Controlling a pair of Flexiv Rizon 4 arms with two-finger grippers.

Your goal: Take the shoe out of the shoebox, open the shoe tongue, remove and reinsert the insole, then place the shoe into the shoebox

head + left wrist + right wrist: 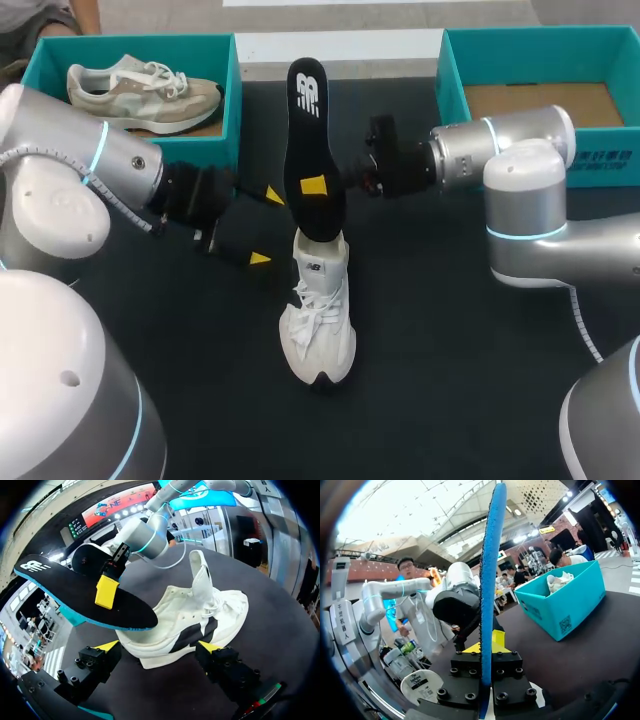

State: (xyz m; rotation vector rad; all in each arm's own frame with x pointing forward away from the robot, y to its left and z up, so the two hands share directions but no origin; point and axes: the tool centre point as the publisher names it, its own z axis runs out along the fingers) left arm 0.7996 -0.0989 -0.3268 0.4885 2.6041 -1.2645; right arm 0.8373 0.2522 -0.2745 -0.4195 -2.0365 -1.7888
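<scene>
A white shoe (318,322) stands on the black table, toe toward the near edge, its tongue lifted (199,575). My right gripper (313,186) is shut on a black insole (310,140) with a blue underside, holding it tilted above the shoe's heel. Whether the insole's lower end is inside the shoe's opening I cannot tell. In the right wrist view the insole (490,575) shows edge-on between the shut right gripper (486,649). My left gripper (266,227) stands open beside the heel. In its own view the shoe (200,620) lies just ahead of the left gripper (159,647).
A teal shoebox (228,70) at the back left holds a beige and grey shoe (140,88). A second teal shoebox (452,80) at the back right shows only its brown cardboard floor. My right arm (520,160) stretches in front of that box.
</scene>
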